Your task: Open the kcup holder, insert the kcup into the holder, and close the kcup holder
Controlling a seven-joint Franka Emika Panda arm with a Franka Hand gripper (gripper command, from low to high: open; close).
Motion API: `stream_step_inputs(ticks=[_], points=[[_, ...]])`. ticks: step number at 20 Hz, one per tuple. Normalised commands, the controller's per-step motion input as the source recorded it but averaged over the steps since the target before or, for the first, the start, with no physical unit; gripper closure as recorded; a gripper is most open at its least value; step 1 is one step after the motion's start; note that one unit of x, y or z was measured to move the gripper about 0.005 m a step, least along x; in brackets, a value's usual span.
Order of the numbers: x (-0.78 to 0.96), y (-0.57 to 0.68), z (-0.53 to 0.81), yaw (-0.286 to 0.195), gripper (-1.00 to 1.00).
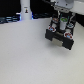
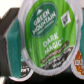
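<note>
The kcup fills the wrist view, a white pod with a green "Dark Magic" lid facing the camera. In the exterior view it is a small green-white spot between the fingers of my gripper, which is shut on it. The gripper hangs right over the kcup holder, a black boxy unit at the exterior view's right with its drawer pulled out. Other pods sit in the slots beside the held one: a teal one and an orange one. I cannot tell whether the kcup touches a slot.
A tall white bottle-like object with a black mark stands at the back, on the exterior view's left. Dark equipment lines the back edge. The pale tabletop spreads in front of the holder.
</note>
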Motion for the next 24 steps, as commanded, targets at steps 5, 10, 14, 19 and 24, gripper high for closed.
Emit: stream_step_inputs(ticks=[5,10,14,19,24], points=[[-0.33,-0.15,0.16,-0.019,1.0],[-0.36,-0.15,0.01,-0.022,1.0],[-0.29,-0.27,0.0,-0.045,1.0],[0.06,-0.12,-0.01,-0.005,1.0],[0.23,0.08,-0.01,0.0,1.0]])
